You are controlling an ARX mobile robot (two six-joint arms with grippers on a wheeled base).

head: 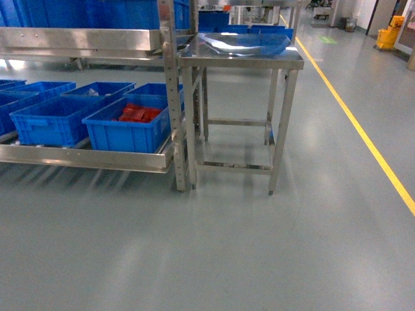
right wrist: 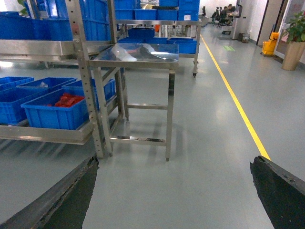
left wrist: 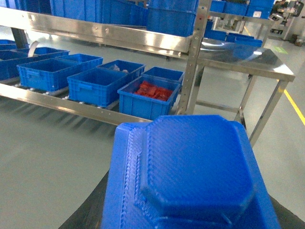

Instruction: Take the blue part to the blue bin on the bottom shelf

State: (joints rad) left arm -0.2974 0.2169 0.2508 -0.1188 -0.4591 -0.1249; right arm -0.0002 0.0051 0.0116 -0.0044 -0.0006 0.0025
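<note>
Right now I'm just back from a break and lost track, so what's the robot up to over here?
The left gripper is carrying the blue part, which fills the left wrist view. The right gripper is open and empty. The robot stands on the open floor, some way off from the bottom shelf, where blue bins sit in a row; the nearest one holds red parts. A steel table stands beside the rack. Nothing has been placed yet.

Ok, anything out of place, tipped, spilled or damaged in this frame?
Nothing stands out. The bright blue plastic crates sit squarely in rows on the steel rack's bottom shelf, one holding red parts. The steel table stands upright. The blue blocky part fills the left wrist view.
</note>
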